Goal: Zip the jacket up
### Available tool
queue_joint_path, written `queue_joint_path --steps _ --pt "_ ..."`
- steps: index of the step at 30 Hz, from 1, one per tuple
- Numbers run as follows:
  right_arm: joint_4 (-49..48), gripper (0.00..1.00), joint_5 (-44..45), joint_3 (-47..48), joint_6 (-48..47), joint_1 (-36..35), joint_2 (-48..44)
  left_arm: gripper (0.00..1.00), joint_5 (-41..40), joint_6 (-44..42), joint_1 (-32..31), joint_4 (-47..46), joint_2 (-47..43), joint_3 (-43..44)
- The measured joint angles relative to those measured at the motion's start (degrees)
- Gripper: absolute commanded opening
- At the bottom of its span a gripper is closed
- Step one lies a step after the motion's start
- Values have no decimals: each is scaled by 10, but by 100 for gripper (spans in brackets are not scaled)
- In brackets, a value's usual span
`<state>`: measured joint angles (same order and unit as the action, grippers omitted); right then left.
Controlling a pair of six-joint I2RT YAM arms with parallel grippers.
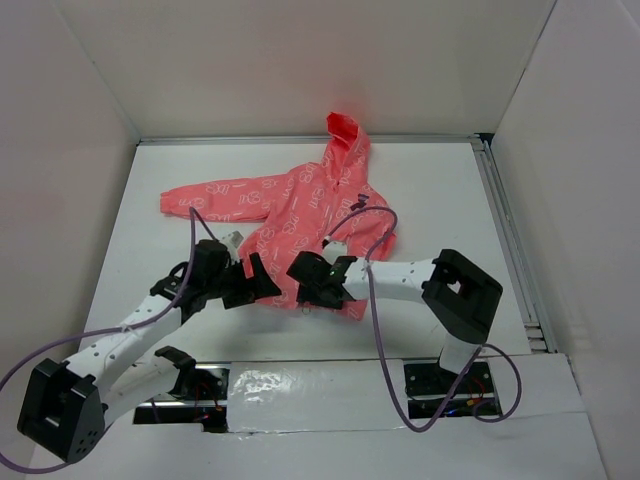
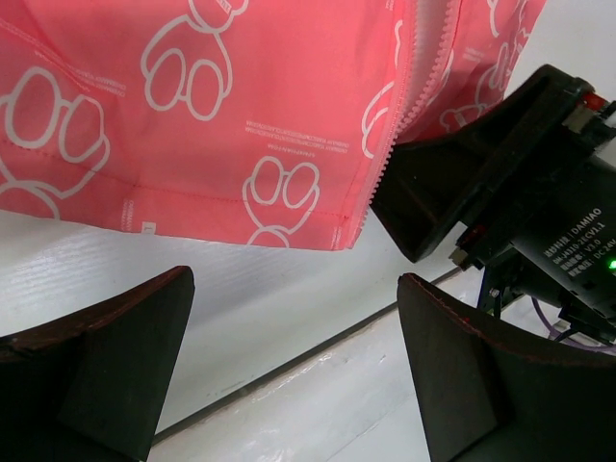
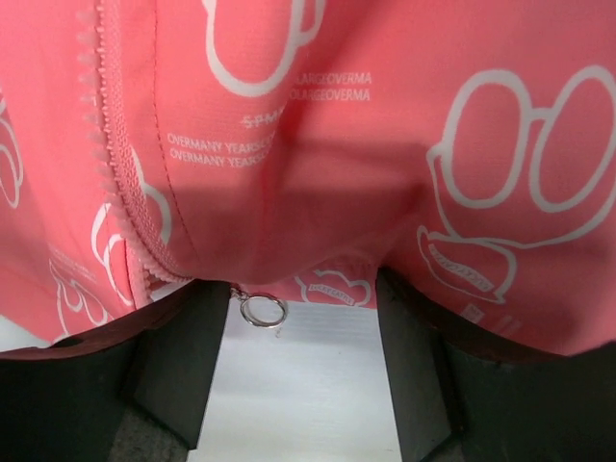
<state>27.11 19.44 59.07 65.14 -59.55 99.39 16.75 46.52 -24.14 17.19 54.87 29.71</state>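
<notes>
The coral-pink jacket [image 1: 290, 215] with white print lies flat on the white table [image 1: 440, 200], hood at the far end and hem toward me. Its front is open at the bottom, where bare zipper teeth [image 2: 385, 144] show in the left wrist view. My left gripper [image 1: 262, 283] is open and empty, just short of the hem [image 2: 192, 125]. My right gripper [image 1: 312, 283] is open at the hem of the right panel [image 3: 366, 144], and the fabric drapes over its fingertips [image 3: 173, 346]. A small metal ring pull [image 3: 262, 310] hangs at the zipper's bottom end, next to its left finger.
White walls enclose the table on three sides. A metal rail [image 1: 505, 230] runs along the right edge. Purple cables [image 1: 375, 290] loop over both arms. A seam [image 2: 289, 371] crosses the table below the hem. The right gripper's body [image 2: 500, 173] sits close beside my left fingers.
</notes>
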Motion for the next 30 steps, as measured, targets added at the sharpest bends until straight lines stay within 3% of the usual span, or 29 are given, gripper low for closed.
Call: queue_joint_path --steps 4,5,9,12,14,16,23,30 --pt "37 63 12 35 27 -1 29 99 -5 0 -2 4 -7 0" --pt "50 57 16 49 31 -1 39 99 -6 0 -2 5 -9 0" --pt "86 56 24 92 37 -1 74 99 -15 1 -3 10 -18 -2" --pt "96 47 23 102 32 0 82 99 -22 1 -4 14 -25 -5" --pt "97 10 22 101 25 1 82 99 -28 1 -4 21 -26 -5" --pt "92 0 22 94 25 2 78 99 -31 0 -4 24 -26 -5" --pt "18 0 23 -7 -5 -1 -3 99 -16 -2 -7 17 -26 -5" --pt "-45 0 20 -93 -125 -2 -195 99 36 -45 -39 -11 -36 2"
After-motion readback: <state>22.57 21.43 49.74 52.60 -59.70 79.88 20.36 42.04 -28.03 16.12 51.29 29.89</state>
